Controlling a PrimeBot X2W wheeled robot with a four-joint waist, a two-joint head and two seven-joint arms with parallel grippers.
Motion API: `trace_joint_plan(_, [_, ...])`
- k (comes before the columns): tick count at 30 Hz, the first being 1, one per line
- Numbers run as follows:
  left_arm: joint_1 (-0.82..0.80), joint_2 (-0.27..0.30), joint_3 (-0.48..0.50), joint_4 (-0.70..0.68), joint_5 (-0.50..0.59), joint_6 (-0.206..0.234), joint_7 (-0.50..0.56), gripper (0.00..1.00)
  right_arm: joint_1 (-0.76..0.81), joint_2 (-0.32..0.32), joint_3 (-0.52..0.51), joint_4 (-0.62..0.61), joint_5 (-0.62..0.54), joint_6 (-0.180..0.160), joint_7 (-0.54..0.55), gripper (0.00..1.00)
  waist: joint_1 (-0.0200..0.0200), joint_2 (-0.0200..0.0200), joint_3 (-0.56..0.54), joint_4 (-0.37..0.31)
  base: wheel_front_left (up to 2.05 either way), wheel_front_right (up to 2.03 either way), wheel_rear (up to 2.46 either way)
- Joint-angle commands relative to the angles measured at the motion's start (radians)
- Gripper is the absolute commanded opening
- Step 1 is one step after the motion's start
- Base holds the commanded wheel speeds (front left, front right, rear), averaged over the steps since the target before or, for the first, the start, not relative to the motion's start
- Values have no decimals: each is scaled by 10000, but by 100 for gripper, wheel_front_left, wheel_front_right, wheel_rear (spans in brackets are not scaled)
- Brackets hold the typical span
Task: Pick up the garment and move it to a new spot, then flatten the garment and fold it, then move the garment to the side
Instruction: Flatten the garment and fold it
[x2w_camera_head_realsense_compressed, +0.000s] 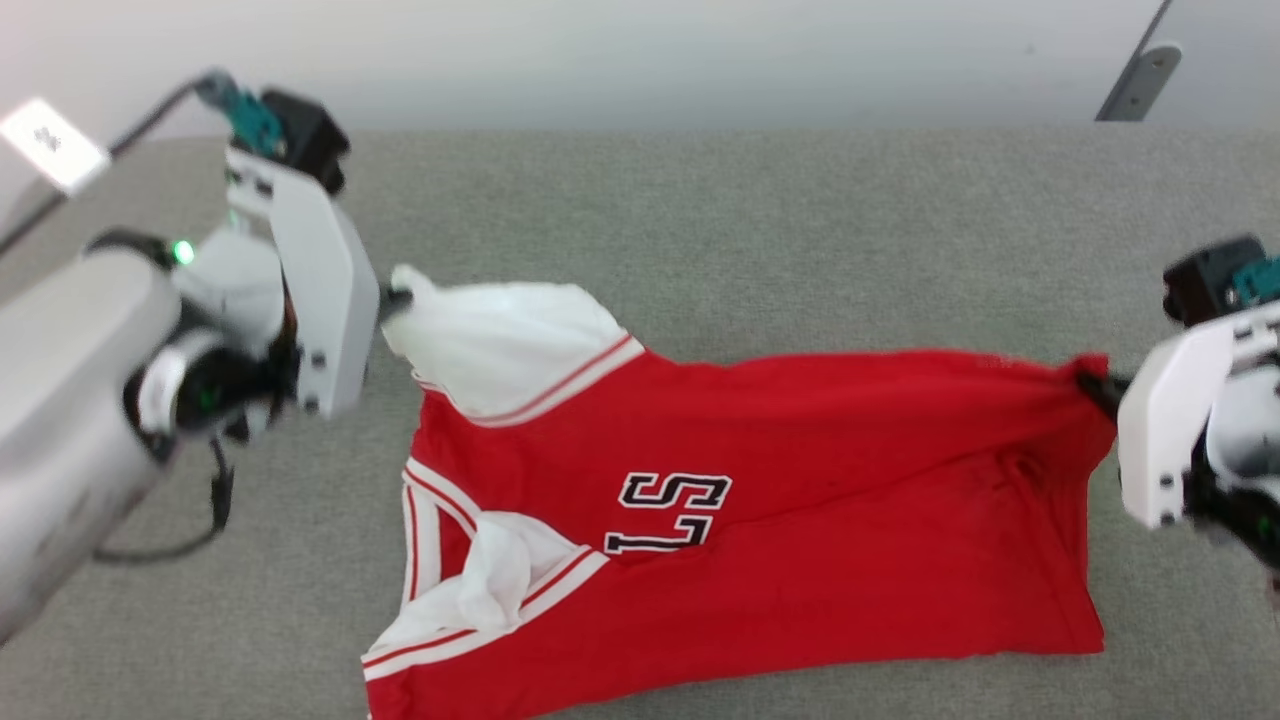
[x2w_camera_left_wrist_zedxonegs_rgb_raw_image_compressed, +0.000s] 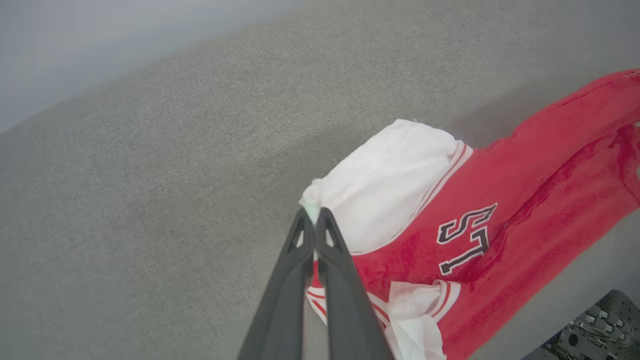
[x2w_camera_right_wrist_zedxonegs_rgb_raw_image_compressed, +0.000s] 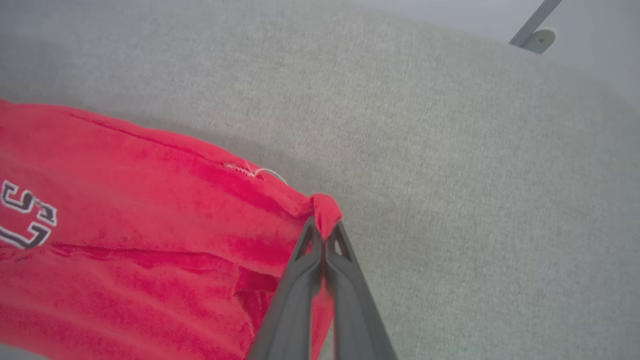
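The garment (x2w_camera_head_realsense_compressed: 800, 500), a red jersey with white sleeves and black lettering, hangs stretched sideways between my two grippers above the grey cloth surface. My left gripper (x2w_camera_head_realsense_compressed: 392, 297) is shut on the tip of a white sleeve (x2w_camera_left_wrist_zedxonegs_rgb_raw_image_compressed: 385, 185), its fingers (x2w_camera_left_wrist_zedxonegs_rgb_raw_image_compressed: 320, 235) pinching the cloth. At the opposite end my right gripper (x2w_camera_head_realsense_compressed: 1095, 385) is shut on a red hem corner (x2w_camera_right_wrist_zedxonegs_rgb_raw_image_compressed: 325, 212). The garment's lower part (x2w_camera_head_realsense_compressed: 700, 640) sags toward me, with the other white sleeve (x2w_camera_head_realsense_compressed: 490, 580) bunched near the striped collar. Part of the lettering (x2w_camera_right_wrist_zedxonegs_rgb_raw_image_compressed: 25, 215) appears in the right wrist view.
The grey fabric-covered table (x2w_camera_head_realsense_compressed: 700, 220) runs wide behind and beside the garment. A white tag (x2w_camera_head_realsense_compressed: 52, 143) on a cable sits at the far left. A metal bracket (x2w_camera_head_realsense_compressed: 1135, 80) stands beyond the far right edge.
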Motion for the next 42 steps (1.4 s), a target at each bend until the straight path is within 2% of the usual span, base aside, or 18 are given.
trace_joint_plan(1, [403, 414, -8, -883, -16, 446, -80, 0, 540, -71, -169, -343, 56, -19, 181, 0, 0, 0, -182, 174, 0, 0, 0])
trace_joint_plan(4, [1041, 1098, -79, -2509, -103, 1251, -155, 0, 1327, -28, -504, -910, 83, -19, 481, 0, 0, 0, -224, 203, 0, 0, 0])
trace_joint_plan(9, [2159, 1861, -250, -4681, -399, 2388, -426, 0, 2572, 137, -946, -1504, 81, -19, 1018, 0, 0, 0, -191, 229, 0, 0, 0])
trace_joint_plan(11, [2594, 2041, -366, -5156, -505, 2720, -519, 0, 2905, 193, -1117, -1589, 30, -19, 1156, 0, 0, 0, -151, 229, 0, 0, 0])
trace_joint_plan(13, [2990, 2069, -459, -5346, -662, 2874, -642, 0, 3204, 354, -1190, -1577, 42, -19, 1220, 0, 0, 0, -123, 213, 0, 0, 0])
trace_joint_plan(15, [3344, 2000, -560, -5226, -801, 2905, -705, 0, 3331, 476, -1288, -1455, -38, -20, 1222, 0, 0, 0, -103, 193, 0, 0, 0])
trace_joint_plan(18, [3767, 1715, -654, -4735, -1094, 2725, -778, 0, 3371, 719, -1234, -1078, -90, -19, 1186, 0, 0, 0, -95, 160, 0, 0, 0])
trace_joint_plan(23, [4172, 1099, -718, -3355, -1535, 2169, -807, 0, 2913, 956, -984, -269, -215, -19, 884, 0, 0, 0, -113, 109, 0, 0, 0])
trace_joint_plan(24, [4194, 1000, -705, -3028, -1608, 2069, -804, 0, 2832, 983, -930, -99, -230, -19, 843, 9, 0, 0, -123, 108, 0, 0, 0])
trace_joint_plan(25, [4234, 894, -712, -2763, -1684, 1959, -783, 0, 2752, 984, -885, 53, -255, -19, 794, 25, 0, 0, -141, 112, 0, 0, 0])
trace_joint_plan(26, [4262, 784, -685, -2504, -1749, 1857, -813, 7, 2661, 971, -832, 212, -271, -19, 763, 30, 0, 0, -164, 115, 0, 0, 0])
trace_joint_plan(27, [4273, 674, -615, -2279, -1804, 1781, -917, 20, 2543, 952, -815, 349, -283, -19, 675, 33, 0, 0, -191, 119, 0, 0, 0])
trace_joint_plan(29, [4318, 531, -525, -1893, -1908, 1632, -1072, 95, 2360, 878, -694, 560, -309, -19, 528, 68, 0, 0, -255, 132, 0, 0, 0])
trace_joint_plan(30, [4348, 474, -508, -1735, -1916, 1566, -1130, 100, 2314, 842, -654, 680, -276, -19, 476, 100, 0, 0, -301, 148, 0, 0, 0])
trace_joint_plan(36, [4447, 410, -355, -1484, -1953, 1329, -1506, 100, 2123, 647, -604, 880, -97, -19, 449, 100, 0, 0, -587, 244, 0, 0, 0])
trace_joint_plan(42, [4727, 700, -161, -1917, -1842, 1522, -2199, 100, 2308, 506, -836, 570, 311, -19, 870, 100, 0, 0, -979, 370, 0, 0, 0])
